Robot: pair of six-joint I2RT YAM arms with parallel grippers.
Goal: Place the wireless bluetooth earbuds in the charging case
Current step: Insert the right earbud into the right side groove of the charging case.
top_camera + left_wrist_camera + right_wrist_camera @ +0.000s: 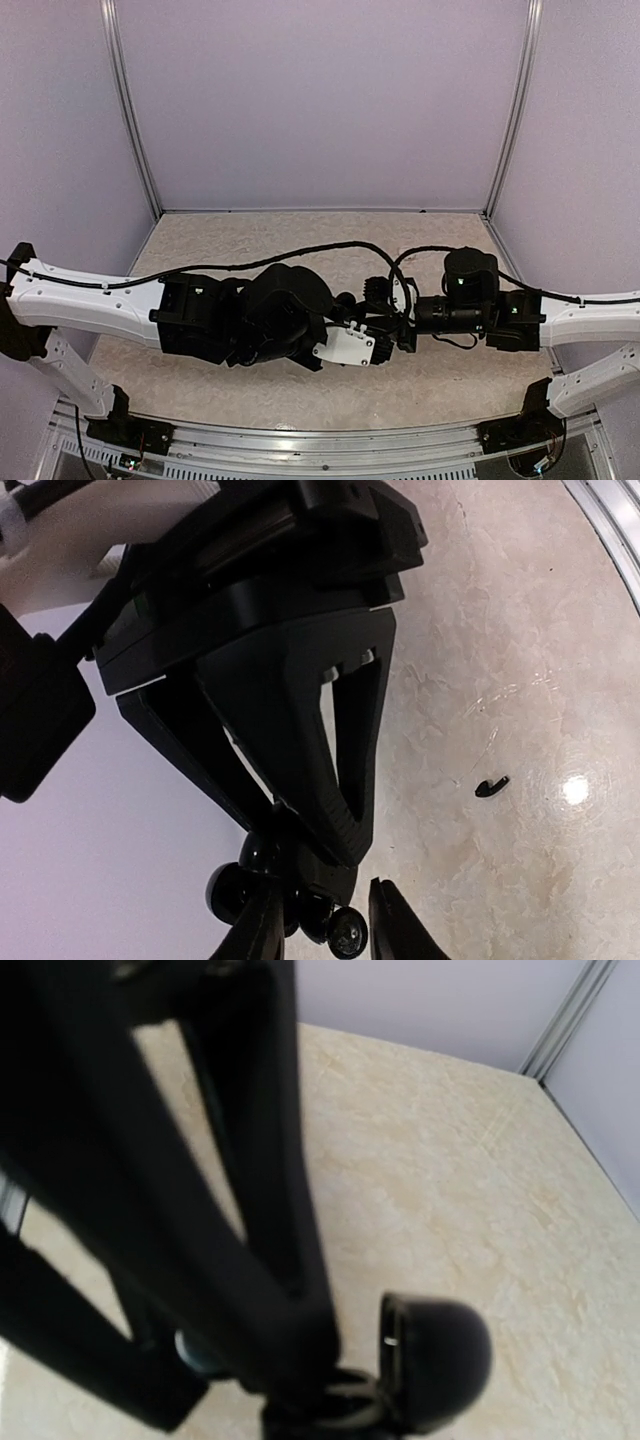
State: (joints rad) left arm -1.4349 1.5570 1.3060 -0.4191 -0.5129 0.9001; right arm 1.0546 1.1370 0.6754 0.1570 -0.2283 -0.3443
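A pale marbled desk [300, 240], boxed by lilac walls [320, 100] on three sides, lies open across the middle of the overhead frame. The left arm [90, 295] and right arm [590, 320] meet nose to nose at lower centre, close to the metal rail [320, 450] along the bottom edge. The right gripper [300, 1405] has its jaws clenched on the base of the charging case [437, 1355], whose lid stands open at the lower right of the right wrist frame. The left gripper [300, 855] hangs close against it, at bottom centre of the left wrist frame; its jaws are opening. A glossy black bead [345, 935] by the tips may be one of the earbuds, but the frames do not settle it. A small black hooked scrap [492, 785] lies apart on bare desk at centre right of that frame. The step in hand appears to be seating a bud in the case. The next move calls for a pull back of the left jaws to the left, clear of the lid. Room is tight between the arms and ample toward the back wall.
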